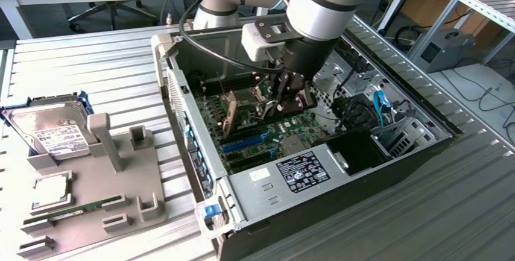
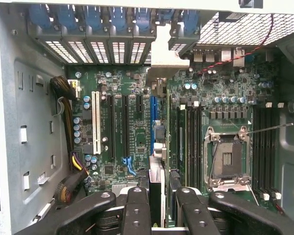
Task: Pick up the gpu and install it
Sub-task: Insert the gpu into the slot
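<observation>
My gripper (image 1: 290,105) is down inside the open computer case (image 1: 322,170), over the motherboard (image 1: 266,134). It is shut on the gpu (image 1: 230,115), which hangs upright on its edge. In the wrist view the gpu (image 2: 158,161) shows edge-on as a thin dark slab between the two black fingers (image 2: 136,210). It runs away from the gripper (image 2: 164,213) to its silver end bracket (image 2: 161,61) at the case's slot wall. The card lies in line with the blue expansion slot (image 2: 152,117) on the green board. I cannot tell whether its lower edge touches the slot.
A grey fixture (image 1: 96,194) at the exterior view's left holds a silver hard drive (image 1: 52,131), a square chip (image 1: 50,190) and a narrow green RAM stick (image 1: 76,208). The open CPU socket (image 2: 228,159), memory slots (image 2: 193,142) and cable bundles (image 2: 68,147) flank the card.
</observation>
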`<action>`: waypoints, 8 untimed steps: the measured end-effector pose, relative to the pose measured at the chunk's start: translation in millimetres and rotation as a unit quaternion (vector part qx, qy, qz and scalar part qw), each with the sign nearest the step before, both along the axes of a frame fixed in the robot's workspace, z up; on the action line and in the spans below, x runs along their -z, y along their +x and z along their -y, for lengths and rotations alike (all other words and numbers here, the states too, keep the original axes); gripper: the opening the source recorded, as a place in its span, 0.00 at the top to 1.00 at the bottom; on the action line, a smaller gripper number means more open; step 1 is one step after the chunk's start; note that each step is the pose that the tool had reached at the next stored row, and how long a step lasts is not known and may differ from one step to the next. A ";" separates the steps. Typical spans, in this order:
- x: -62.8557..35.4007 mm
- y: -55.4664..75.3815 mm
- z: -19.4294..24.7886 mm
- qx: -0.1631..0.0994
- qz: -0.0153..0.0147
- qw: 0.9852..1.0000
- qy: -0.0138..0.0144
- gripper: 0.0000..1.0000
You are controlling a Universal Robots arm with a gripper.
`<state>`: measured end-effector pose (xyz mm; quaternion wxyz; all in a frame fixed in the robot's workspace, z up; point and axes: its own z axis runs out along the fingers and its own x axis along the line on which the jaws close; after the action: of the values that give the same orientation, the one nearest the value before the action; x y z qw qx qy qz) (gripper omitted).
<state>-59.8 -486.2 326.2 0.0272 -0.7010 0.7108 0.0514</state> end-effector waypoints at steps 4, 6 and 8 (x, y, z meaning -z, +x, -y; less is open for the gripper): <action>0.3 -1.1 0.4 0.000 0.000 1.000 0.000 0.74; 0.5 -2.3 0.4 0.000 0.000 1.000 0.000 0.74; 0.6 -3.2 0.4 0.000 0.000 1.000 0.000 0.74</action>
<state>-63.0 -486.6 325.6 0.0272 -0.7010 0.7108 0.0514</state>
